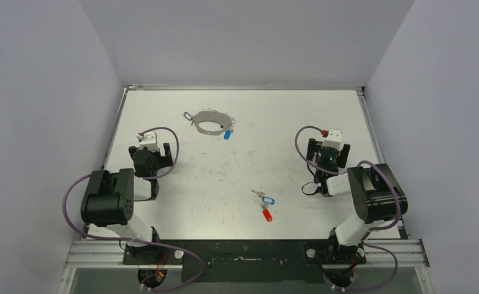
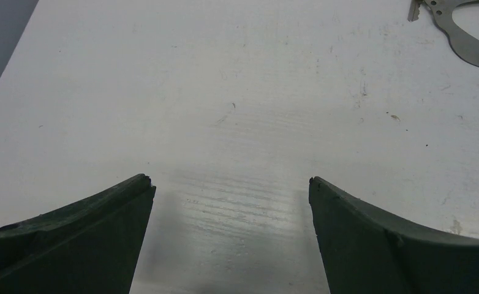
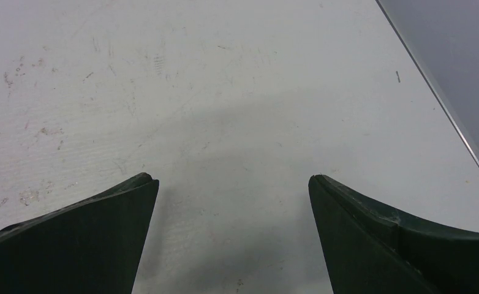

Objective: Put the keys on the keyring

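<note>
The keyring [image 1: 209, 121], a thin silvery hoop with a small clip [image 1: 188, 116], lies flat at the far middle of the table. A blue-tagged key [image 1: 227, 134] rests against its right rim; whether it is threaded on I cannot tell. Two more keys lie loose near the front centre, one with a light blue tag [image 1: 269, 200] and one with a red tag [image 1: 267, 215]. My left gripper [image 1: 155, 148] hovers open at the left, empty [image 2: 231, 180], with part of the keyring [image 2: 463, 43] at its view's top right. My right gripper [image 1: 329, 147] is open and empty [image 3: 232, 179] at the right.
The white table [image 1: 237, 165] is scuffed and walled in by grey panels on three sides. Its right edge [image 3: 439, 92] runs close beside my right gripper. A metal rail [image 1: 249, 251] carries both arm bases along the near edge.
</note>
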`<state>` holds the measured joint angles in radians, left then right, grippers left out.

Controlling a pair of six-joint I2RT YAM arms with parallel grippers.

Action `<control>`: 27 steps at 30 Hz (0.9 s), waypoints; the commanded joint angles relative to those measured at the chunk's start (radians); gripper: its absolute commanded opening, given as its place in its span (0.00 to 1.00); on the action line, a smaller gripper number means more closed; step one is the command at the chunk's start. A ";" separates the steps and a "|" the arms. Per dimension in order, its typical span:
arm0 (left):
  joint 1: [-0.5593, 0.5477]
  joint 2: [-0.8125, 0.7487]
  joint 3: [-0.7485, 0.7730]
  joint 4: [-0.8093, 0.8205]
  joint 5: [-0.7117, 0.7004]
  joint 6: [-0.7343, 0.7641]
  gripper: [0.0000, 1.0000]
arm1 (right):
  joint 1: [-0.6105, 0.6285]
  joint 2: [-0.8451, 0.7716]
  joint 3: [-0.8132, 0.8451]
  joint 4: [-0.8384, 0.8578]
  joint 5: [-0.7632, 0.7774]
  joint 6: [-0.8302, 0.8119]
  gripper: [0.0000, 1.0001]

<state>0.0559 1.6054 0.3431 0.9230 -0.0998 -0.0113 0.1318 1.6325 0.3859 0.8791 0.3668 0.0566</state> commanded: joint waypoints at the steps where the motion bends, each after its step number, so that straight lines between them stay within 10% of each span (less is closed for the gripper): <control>1: 0.005 0.006 0.022 0.030 0.011 -0.004 0.97 | 0.001 -0.010 0.006 0.040 0.014 -0.004 1.00; 21: 0.000 -0.021 0.019 0.016 -0.014 -0.001 0.97 | 0.000 -0.010 0.007 0.040 0.014 -0.004 1.00; 27: -0.048 -0.353 0.173 -0.525 -0.139 -0.210 0.97 | 0.000 -0.010 0.009 0.036 0.012 -0.002 1.00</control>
<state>0.0204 1.4555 0.3683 0.7017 -0.1516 -0.0322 0.1318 1.6325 0.3859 0.8787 0.3668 0.0566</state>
